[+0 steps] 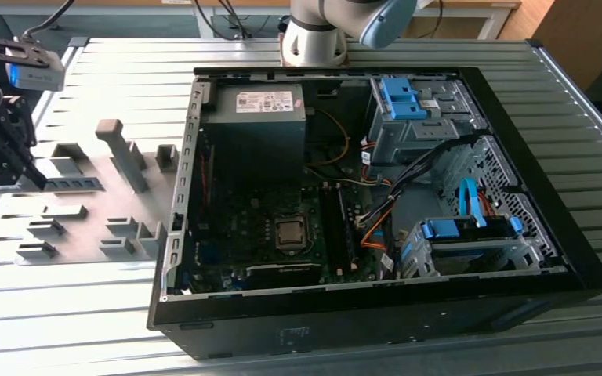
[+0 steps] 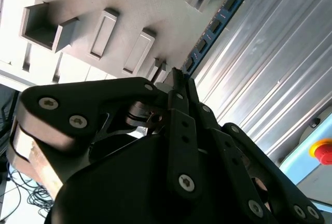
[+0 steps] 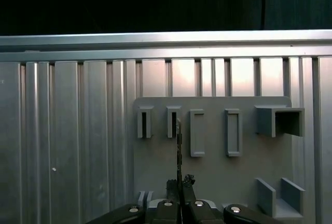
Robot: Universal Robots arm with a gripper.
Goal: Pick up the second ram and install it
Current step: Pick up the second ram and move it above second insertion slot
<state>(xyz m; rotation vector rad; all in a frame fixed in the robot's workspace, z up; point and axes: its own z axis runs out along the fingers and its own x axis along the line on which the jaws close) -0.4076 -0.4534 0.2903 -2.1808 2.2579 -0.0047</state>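
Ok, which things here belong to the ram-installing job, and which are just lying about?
Job: the second ram, clamped by the jaws of the gripper; the open computer case with its motherboard.
Lying about: grey holder plate, power supply, blue drive brackets, red button, ribbed table.

Second ram [image 2: 213, 24]: near end hidden betw. gripper [image 2: 176, 73] fingers in both wrist views; edge-on in first wrist view, chips unreadable. Exterior view: gripper cut by edge at 9 o'clock, arm [image 1: 317, 35] at 12.
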